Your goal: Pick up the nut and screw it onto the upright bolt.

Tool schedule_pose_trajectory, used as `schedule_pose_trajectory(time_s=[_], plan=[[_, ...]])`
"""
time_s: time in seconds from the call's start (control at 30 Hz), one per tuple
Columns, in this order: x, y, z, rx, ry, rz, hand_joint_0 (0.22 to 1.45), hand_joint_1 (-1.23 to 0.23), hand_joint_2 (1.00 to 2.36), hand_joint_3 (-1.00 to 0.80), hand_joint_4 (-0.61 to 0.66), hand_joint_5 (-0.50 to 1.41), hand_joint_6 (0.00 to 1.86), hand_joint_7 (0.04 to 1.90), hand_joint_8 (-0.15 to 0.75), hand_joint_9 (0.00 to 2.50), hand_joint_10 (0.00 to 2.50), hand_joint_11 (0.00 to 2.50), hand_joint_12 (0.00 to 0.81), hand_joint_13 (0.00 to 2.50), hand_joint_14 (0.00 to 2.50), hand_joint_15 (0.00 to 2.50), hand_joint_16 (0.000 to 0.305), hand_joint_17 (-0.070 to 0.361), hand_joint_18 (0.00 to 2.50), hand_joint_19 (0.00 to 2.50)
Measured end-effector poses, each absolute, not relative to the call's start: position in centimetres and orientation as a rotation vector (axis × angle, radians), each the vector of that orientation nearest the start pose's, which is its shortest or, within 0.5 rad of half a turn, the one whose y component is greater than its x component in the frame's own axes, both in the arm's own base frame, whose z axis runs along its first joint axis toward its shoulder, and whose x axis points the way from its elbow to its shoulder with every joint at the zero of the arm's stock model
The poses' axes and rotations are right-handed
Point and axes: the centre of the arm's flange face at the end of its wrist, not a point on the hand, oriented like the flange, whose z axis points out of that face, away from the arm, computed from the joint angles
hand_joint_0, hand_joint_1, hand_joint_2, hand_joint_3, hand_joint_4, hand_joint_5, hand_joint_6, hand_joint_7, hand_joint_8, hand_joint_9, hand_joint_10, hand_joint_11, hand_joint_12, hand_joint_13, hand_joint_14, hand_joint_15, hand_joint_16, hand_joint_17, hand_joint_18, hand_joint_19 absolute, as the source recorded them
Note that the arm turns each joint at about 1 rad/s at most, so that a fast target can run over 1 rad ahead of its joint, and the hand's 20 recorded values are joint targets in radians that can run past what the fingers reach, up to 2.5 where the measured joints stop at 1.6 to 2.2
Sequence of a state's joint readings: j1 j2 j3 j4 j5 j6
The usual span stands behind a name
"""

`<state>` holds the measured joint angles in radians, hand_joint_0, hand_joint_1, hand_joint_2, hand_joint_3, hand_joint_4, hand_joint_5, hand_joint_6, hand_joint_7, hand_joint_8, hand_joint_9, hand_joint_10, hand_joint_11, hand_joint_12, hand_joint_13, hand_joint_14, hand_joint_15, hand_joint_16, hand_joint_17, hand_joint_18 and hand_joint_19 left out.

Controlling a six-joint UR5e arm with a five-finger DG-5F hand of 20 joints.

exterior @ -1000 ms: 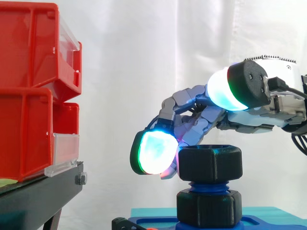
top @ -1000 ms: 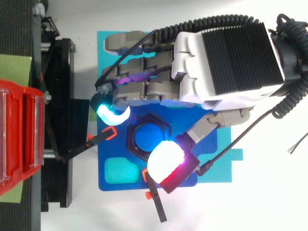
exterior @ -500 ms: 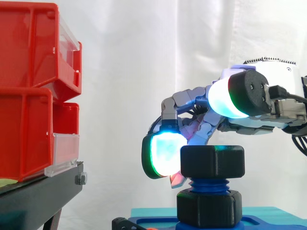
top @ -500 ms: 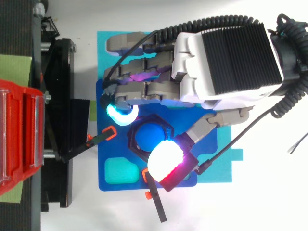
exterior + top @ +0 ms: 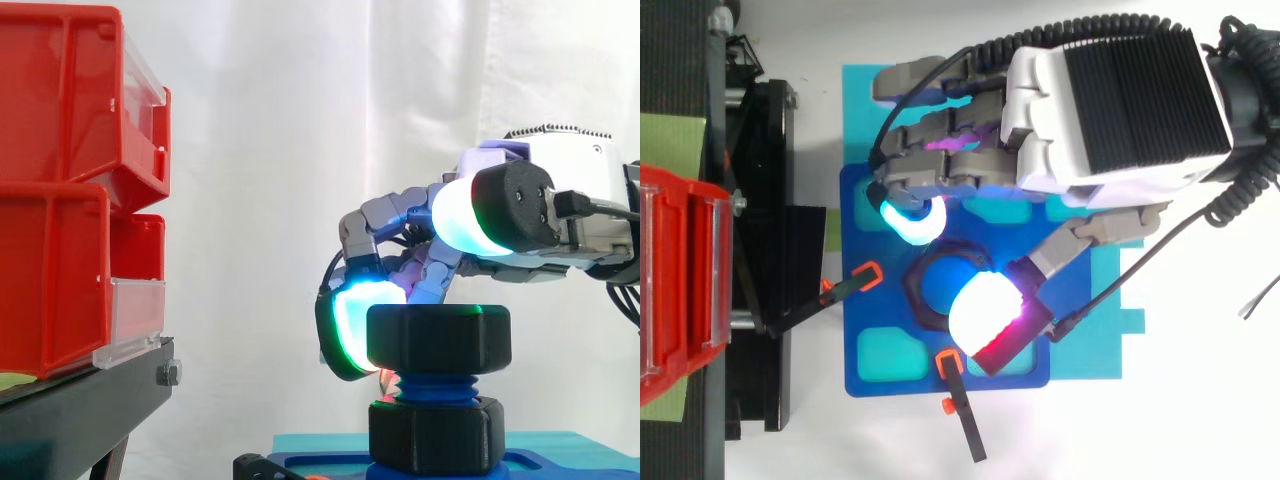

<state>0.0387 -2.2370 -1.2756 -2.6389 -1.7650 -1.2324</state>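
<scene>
Nut (image 5: 438, 340): in the side view you see it, black, at lower right of centre, seated on top of the upright blue bolt (image 5: 432, 385), with bare threads below it. The hand (image 5: 565, 165) enters from the right edge. Its fingers curl round the nut, a green-cyan fingertip (image 5: 350, 325) pressed to its left face. The thumb pad sits above the nut, apart from it. Red bins (image 5: 60, 200) stand at the left edge.

Top view: a cyan pad (image 5: 908, 220) touches the nut's upper-left rim and the thumb pad overlaps its lower right. A blue plate (image 5: 865, 375) lies beneath.
</scene>
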Motion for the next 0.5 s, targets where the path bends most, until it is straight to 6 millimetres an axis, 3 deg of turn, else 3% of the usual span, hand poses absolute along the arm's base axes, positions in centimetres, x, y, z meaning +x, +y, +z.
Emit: schedule_pose_trajectory(time_s=[0.33,0.4,0.5], plan=[[74.0,-10.4,26.9,0.070,1.450,0.432,0.55,-0.22,1.00,-0.50,0.09,0.05,0.68,1.11,0.259,1.45,0.00,0.02,0.147,0.95,0.00,0.00,0.007,0.017,0.61,0.00],[74.0,-10.7,26.9,0.070,1.448,0.431,0.55,-0.22,1.00,-0.50,0.11,0.05,0.66,1.13,0.270,1.44,0.00,0.04,0.149,0.95,0.00,0.00,0.007,0.017,0.61,0.00],[73.9,-11.0,27.0,0.067,1.443,0.432,0.55,-0.21,1.00,-0.50,0.14,0.05,0.56,1.33,0.271,1.37,0.00,0.03,0.166,0.92,0.00,0.00,0.009,0.021,0.57,0.00]])
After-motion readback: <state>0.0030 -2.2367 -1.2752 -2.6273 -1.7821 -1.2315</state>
